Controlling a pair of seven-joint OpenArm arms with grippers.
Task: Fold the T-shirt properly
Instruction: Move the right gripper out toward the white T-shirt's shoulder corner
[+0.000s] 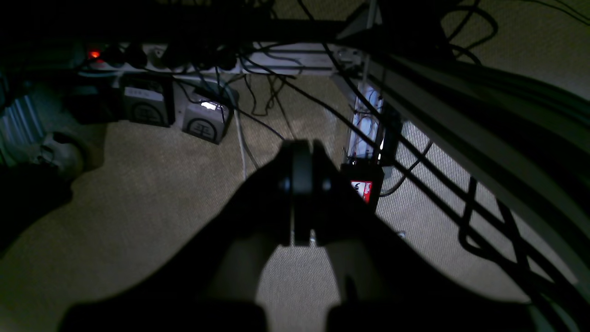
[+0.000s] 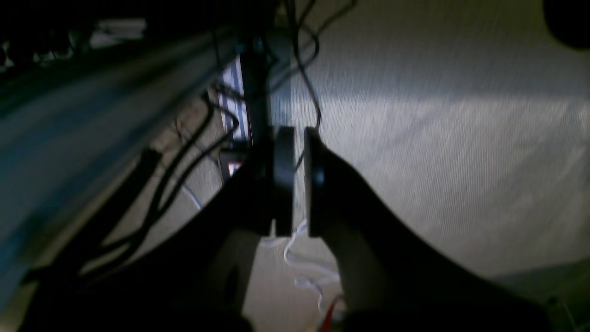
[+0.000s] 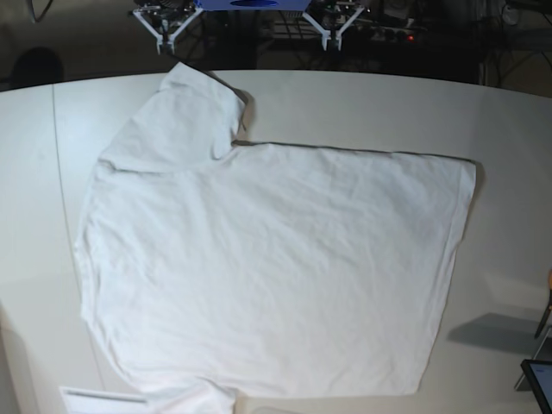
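The left end effector [image 1: 302,184] has its jaws pressed together, empty. The right end effector [image 2: 298,180] shows a narrow gap, holding nothing.

T-shirt [image 3: 267,267]: plain white | table [image 3: 362,103]: off-white | carpet [image 1: 152,184]: beige

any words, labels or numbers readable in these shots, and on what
None can be read for certain.
Red and white label on a dark box on the floor: lettering too small to read.
Two grey boxes with round black emblems: symbols, not legible text.
T-shirt: plain, no print.
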